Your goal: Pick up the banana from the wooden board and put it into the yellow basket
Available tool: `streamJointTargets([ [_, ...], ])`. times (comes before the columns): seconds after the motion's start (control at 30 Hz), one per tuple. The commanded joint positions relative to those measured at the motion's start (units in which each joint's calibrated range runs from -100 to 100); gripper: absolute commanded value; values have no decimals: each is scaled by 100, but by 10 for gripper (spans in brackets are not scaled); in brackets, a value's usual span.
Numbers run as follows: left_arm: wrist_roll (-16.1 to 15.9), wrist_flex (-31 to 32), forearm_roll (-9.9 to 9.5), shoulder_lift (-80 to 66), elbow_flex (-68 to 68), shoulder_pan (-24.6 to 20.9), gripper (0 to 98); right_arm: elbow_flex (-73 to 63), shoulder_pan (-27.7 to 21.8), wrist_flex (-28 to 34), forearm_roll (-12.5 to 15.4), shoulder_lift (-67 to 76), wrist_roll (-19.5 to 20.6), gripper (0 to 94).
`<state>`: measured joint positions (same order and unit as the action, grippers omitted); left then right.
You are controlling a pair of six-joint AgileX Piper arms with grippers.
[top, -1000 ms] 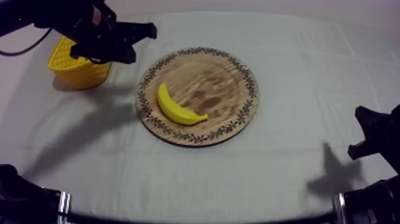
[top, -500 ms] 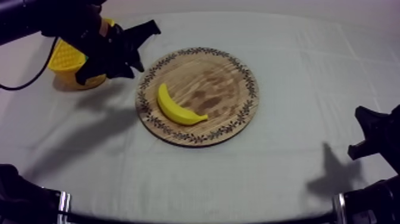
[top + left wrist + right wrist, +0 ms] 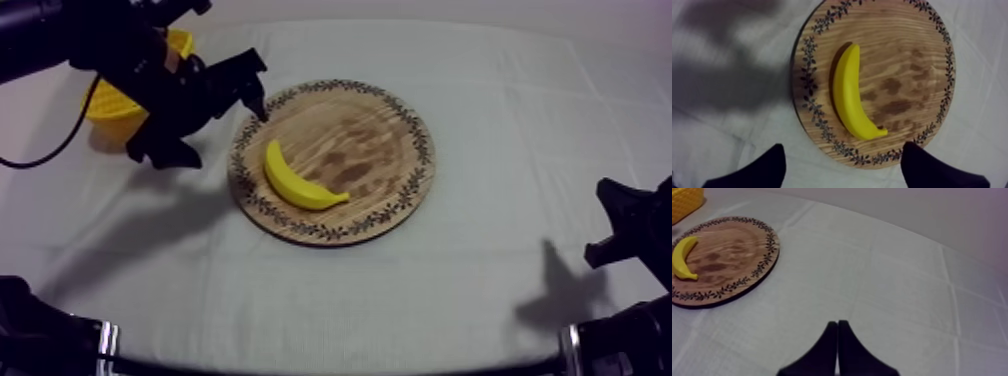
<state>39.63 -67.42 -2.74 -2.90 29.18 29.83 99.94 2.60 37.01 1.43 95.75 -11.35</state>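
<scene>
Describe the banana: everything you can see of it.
The banana is a smooth, plain yellow toy, plastic by its look, whole and curved, one end tapering to a short stub. It lies flat on the board, left of its middle in the top view, and touches nothing else. The open left gripper is above the board's rim, clear of the banana.

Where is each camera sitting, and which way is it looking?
Top view: above the table, looking down at a slant on the wooden board, banana and yellow basket; my left gripper hovers at the board's rim, my right gripper rests low at the right side.
Left wrist view: on my left arm, looking straight down at the banana; its fingers stand apart.
Right wrist view: on my right arm, low, looking across the table toward the board; its fingers lie together.
Shared: all three see board and banana.
</scene>
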Motion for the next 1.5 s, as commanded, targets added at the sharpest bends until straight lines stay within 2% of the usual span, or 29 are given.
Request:
streamJointTargets([
  [0.0,-50,10,61,65,-3,4,871,-5,0,0,1,0,-1,3],
  [0.4,-250,152,268,905,-120,275,885,-5,0,0,1,0,-1,3],
  [0.7,-10,-29,174,1867,-663,340,883,-5,0,0,1,0,-1,3],
  [1.07,90,-185,212,2819,-1316,436,862,-5,0,0,1,0,-1,3],
  [1.47,218,-180,186,3309,-1732,337,839,-5,0,0,1,0,-1,3],
])
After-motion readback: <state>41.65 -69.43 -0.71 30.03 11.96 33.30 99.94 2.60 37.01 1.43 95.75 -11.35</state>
